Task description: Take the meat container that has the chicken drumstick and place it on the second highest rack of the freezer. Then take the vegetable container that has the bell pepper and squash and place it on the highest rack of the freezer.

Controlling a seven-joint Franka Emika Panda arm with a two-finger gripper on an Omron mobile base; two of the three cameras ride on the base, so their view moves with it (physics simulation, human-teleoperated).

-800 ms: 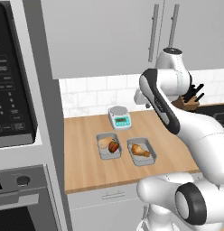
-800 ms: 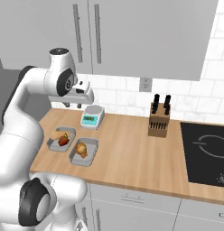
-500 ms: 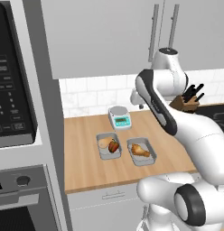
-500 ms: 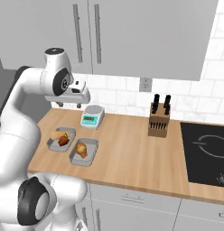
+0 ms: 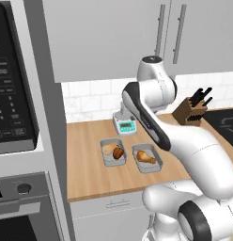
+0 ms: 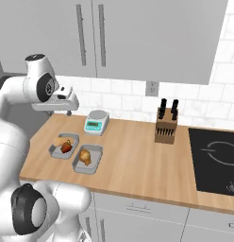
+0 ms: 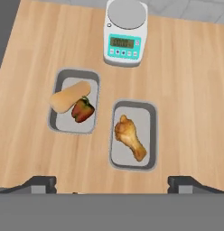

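Wooden surface [image 7: 190,90] under grey cabinets carried both trays, untouched — the meat container [image 7: 133,135] with the chicken drumstick [image 7: 129,137] beside the vegetable container [image 7: 75,106]. Over the last moment the arm had swung sideways; its fingers [image 7: 179,182] stood wide apart above them, so the first pick was probably just starting.

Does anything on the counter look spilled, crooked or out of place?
Nothing stands out. The squash pokes over its tray's rim beside the bell pepper; the chicken drumstick lies inside its own tray.
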